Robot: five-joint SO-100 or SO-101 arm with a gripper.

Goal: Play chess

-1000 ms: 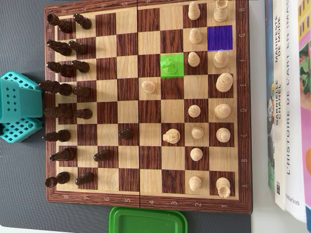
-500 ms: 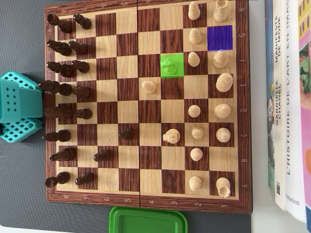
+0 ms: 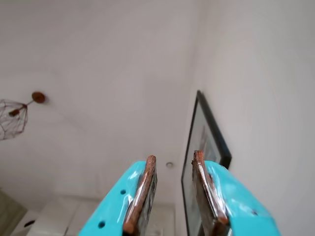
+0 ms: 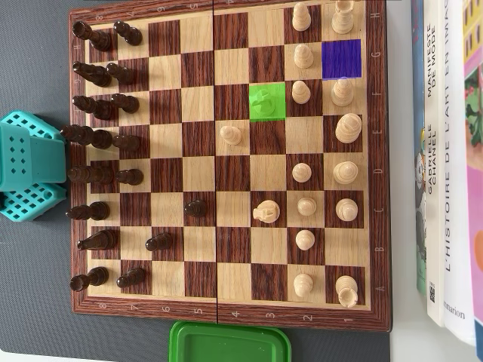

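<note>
— Two copper-edged fingers on the teal gripper, held apart, with nothing between them.

— Pointed where?

— Up at a pale ceiling and wall. Just to the right of the gripper, a black picture frame. Well off to the left of it, a wire lamp. Open room straight beyond the tips.

— And the chessboard?

— Seen only from overhead. Chessboard flat on the grey desk, left rim close beside the teal arm body. Cannot make out the gripper itself in that view.

— Crowding near the arm?

— Plenty. Dark pieces packed in two columns along the arm-side rim. Light pieces gathered toward the far rim.

— Space in the middle?

— Mostly bare squares there. Only two dark pawns, a light pawn and two light knights standing out in it.

— Any marked squares?

— A green-tinted square past mid-board, and a blue-tinted square near the far rim, only the blue one free of pieces.

— Around the edges?

— A green lid just beside the lower rim in the overhead view. Books beyond the far rim.
</note>
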